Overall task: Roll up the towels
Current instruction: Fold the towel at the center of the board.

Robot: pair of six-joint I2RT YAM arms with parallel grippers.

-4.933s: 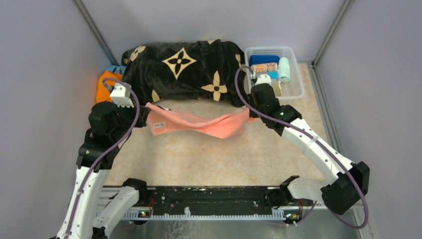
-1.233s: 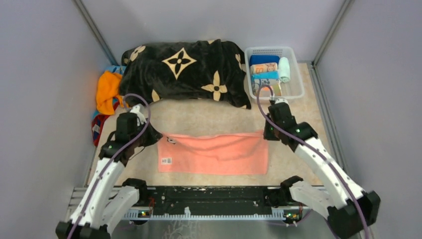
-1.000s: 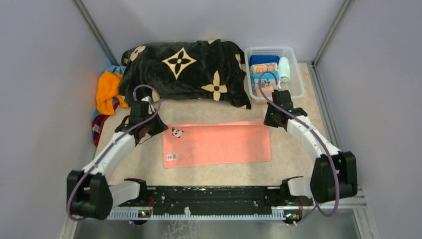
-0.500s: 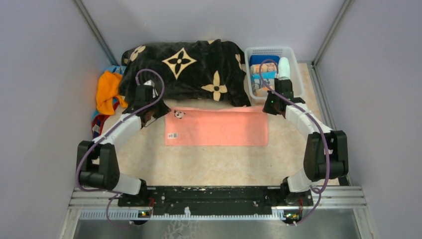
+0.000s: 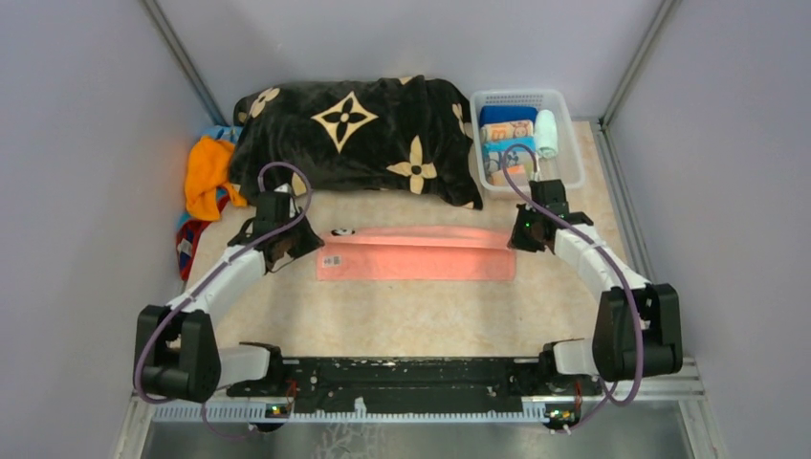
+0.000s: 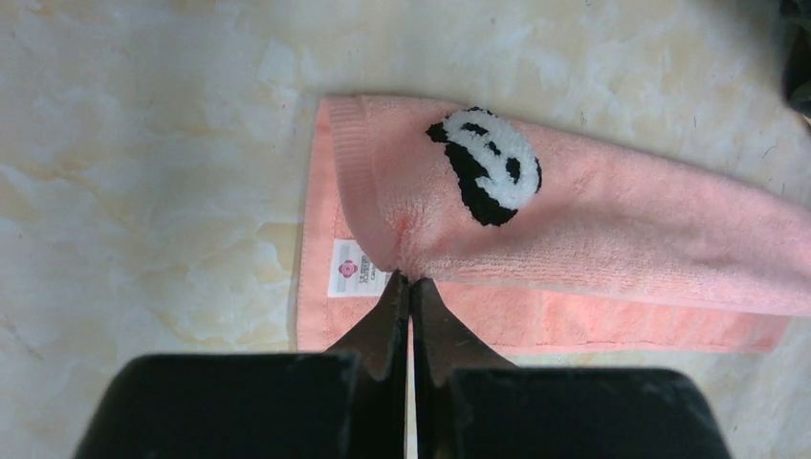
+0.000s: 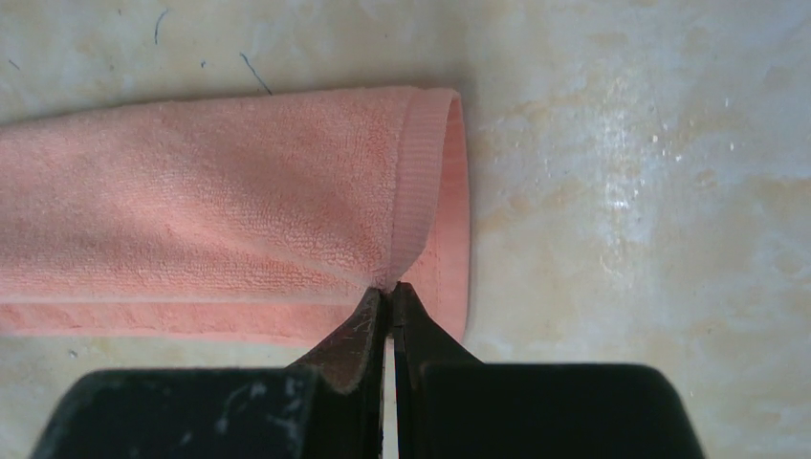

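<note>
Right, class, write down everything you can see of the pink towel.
The pink towel is soft terry with a ribbed band at each short end, and a stitched panda and a white label near its left end. It lies on the table, folded lengthwise into a long strip, the upper layer bulging. The left gripper and right gripper each pinch that upper layer at one end.
</note>
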